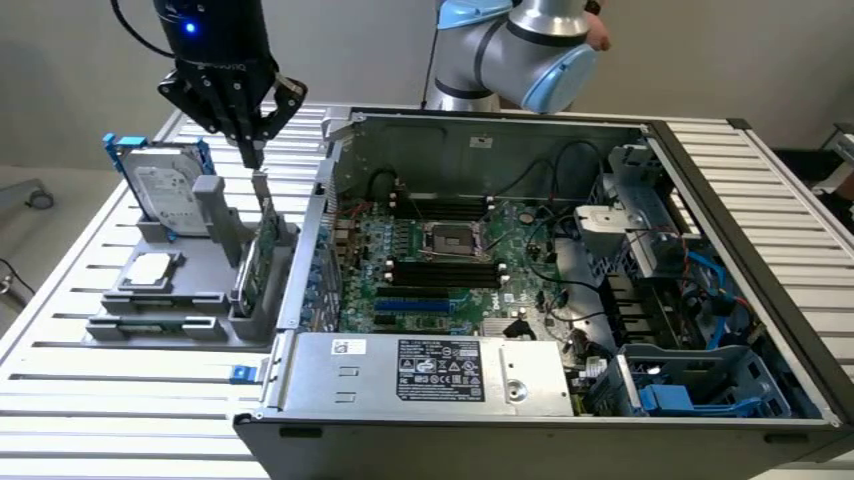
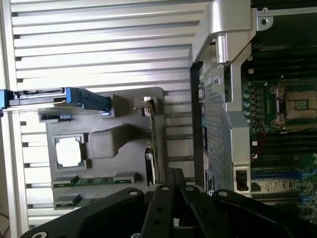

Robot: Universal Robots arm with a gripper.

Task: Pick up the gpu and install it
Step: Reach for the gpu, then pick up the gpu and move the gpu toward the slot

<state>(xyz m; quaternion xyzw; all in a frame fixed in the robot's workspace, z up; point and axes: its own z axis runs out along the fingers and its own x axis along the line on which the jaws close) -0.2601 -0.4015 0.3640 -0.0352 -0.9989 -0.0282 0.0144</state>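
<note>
The tabletop (image 1: 120, 400) consists of parallel ribbed metal slats (image 2: 99, 44), silver-grey, laid side by side with narrow gaps. A plain, light-coloured wall (image 1: 747, 60) stands behind it. At the exterior view's left, a pale floor (image 1: 20, 250) lies beyond the tabletop edge, and a small caster wheel (image 1: 40, 199) rests on it. Lighting is even and diffuse, with soft reflections on the slats.

Arm (image 1: 514, 45): smooth silver-grey tube sections, joined by rounded joints that are closed off with pale blue caps (image 1: 561, 82). Gripper (image 1: 250, 158): matt black throughout, built from flat linked bars, fastened with small round silver pins (image 2: 130, 192). Wrist housing (image 1: 220, 35): black, cylindrical, marked by one small blue light (image 1: 188, 27). A black cable (image 1: 128, 30) is routed beside it.
</note>
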